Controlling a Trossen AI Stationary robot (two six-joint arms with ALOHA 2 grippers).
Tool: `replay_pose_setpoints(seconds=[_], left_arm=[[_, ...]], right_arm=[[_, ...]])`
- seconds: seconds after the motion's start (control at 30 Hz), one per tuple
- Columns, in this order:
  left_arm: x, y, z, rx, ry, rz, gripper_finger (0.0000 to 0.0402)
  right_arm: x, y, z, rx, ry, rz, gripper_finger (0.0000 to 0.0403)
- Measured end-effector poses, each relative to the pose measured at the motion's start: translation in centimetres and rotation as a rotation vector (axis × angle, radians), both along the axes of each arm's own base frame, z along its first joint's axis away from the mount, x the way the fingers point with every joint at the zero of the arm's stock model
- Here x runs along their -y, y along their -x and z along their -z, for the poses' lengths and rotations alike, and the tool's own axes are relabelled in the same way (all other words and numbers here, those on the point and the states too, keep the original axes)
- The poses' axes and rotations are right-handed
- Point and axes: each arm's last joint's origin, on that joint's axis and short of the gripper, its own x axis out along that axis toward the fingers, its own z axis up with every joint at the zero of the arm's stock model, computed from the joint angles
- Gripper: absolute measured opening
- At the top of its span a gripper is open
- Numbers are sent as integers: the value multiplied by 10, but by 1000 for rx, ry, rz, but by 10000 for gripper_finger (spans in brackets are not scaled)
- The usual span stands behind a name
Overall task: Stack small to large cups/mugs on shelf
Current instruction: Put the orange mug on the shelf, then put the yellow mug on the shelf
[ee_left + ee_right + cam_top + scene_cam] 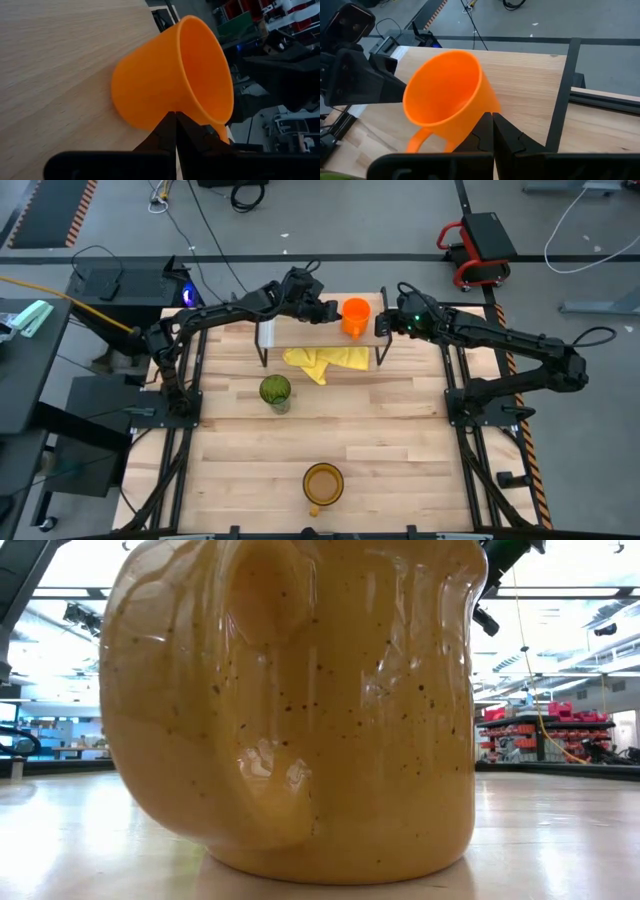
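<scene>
The small orange mug [355, 315] stands on its base on the shelf's light board [300, 332], near the board's right end. My left gripper [332, 311] is shut at the mug's left side. My right gripper [381, 325] is shut at its right side. In the left wrist view the mug [170, 80] fills the space just ahead of my shut fingers [175, 120]. The right wrist view shows the mug [447, 90] with its handle [415, 142] turned toward the near side. The green tumbler [276, 392] and the amber mug [322, 483] stand on the table. My left gripper comes slanting down from the table's left, and its shut tips [397, 91] meet the orange mug's wall just under the rim [407, 97]. The mug rests on the shelf board. My right gripper's shut tips [492, 117] point at the mug's right wall [480, 107] from the table's right. I cannot tell whether they touch it.
A yellow cloth [325, 361] lies under the shelf, between its black legs [379, 358]. In the low view the amber mug [290, 710] blocks nearly everything behind it. Mostly bare tabletop [400, 430] lies between the shelf and the table's near edge.
</scene>
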Motion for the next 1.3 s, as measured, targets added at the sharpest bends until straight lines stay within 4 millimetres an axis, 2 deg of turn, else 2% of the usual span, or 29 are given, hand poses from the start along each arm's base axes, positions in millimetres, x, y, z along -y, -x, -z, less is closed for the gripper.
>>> replay_pose_setpoints(seconds=[0.33,0.57,0.77,0.97,1.3], left_arm=[[2,-1,-1,6,-6,8,15],[4,-1,-1,16,2,80,14],[7,6,-10,21,2,132,21],[14,25,-32,2,-47,160,12],[41,84,-86,-68,-183,159,22]], right_arm=[[0,0,0,2,-1,1,0],[-1,0,0,7,-14,7,0],[-8,1,2,-11,-38,-10,3],[-21,12,-7,18,-35,-35,4],[-52,47,-32,159,-29,-117,4]])
